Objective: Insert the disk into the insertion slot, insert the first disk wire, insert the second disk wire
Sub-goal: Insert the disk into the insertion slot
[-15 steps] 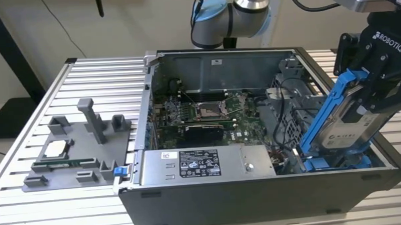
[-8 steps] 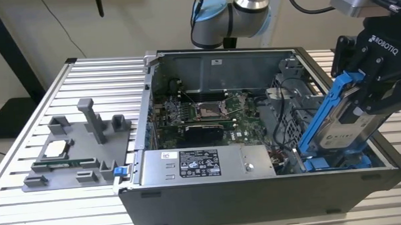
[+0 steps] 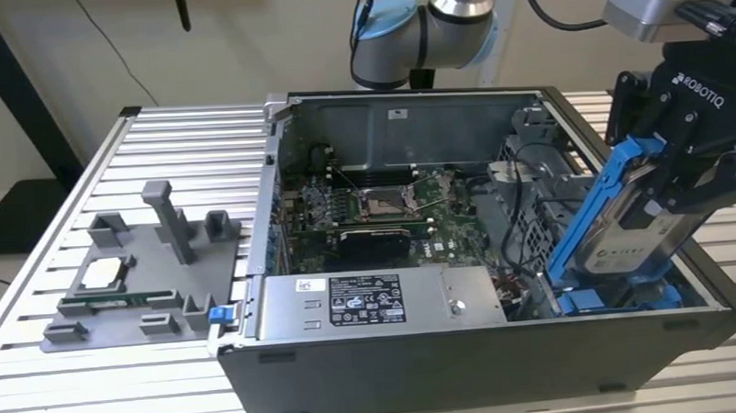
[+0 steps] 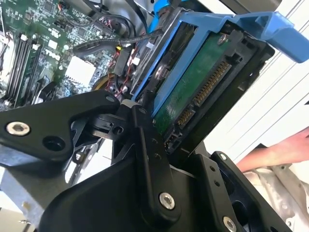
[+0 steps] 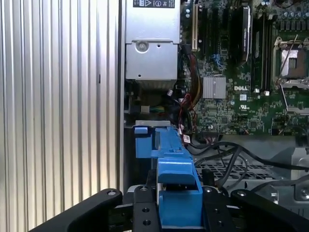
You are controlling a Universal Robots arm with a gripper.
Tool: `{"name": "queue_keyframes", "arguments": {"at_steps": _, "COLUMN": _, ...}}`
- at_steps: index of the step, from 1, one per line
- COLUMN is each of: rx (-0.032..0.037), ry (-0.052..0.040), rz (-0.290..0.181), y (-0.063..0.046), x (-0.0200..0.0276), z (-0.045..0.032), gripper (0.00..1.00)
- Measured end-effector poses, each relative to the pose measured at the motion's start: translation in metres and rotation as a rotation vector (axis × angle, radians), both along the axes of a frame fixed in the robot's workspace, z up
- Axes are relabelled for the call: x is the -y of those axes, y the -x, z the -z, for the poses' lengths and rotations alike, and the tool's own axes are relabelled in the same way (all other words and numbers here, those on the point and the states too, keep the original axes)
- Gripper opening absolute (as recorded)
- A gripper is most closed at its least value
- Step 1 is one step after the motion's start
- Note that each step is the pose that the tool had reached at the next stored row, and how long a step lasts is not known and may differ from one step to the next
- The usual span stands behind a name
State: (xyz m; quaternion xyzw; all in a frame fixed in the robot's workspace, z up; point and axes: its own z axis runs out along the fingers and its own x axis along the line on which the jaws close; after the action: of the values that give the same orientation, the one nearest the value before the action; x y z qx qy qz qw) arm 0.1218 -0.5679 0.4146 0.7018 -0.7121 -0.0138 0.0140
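My pincer (image 3: 668,191) is squeezed shut on the top part of the disk (image 3: 621,244). The disk stands steep and tilted, its long side going up and down. The insertion slot (image 3: 604,299) is right under its low end, in the corner of the computer case (image 3: 472,359) on the exterior view's right.

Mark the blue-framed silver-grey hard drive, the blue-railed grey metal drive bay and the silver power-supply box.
Blue-framed silver-grey hard drive (image 3: 625,251): exterior view, white label.
Blue-railed grey metal drive bay (image 3: 588,302): exterior view, blue rail.
Silver power-supply box (image 3: 469,299): exterior view, bare metal.
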Motion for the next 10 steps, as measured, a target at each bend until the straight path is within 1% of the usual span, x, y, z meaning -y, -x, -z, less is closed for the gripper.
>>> {"name": "queue_keyframes", "arguments": {"at_steps": 6, "rx": 0.0, "ry": -0.0003, "rz": 0.0, "y": -0.0008, "x": 0.0, "z": 0.004, "gripper": 0.0}}
{"name": "queue_keyframes", "arguments": {"at_steps": 10, "rx": 0.0, "ry": -0.0001, "rz": 0.0, "y": -0.0009, "x": 0.0, "z": 0.0043, "gripper": 0.0}}
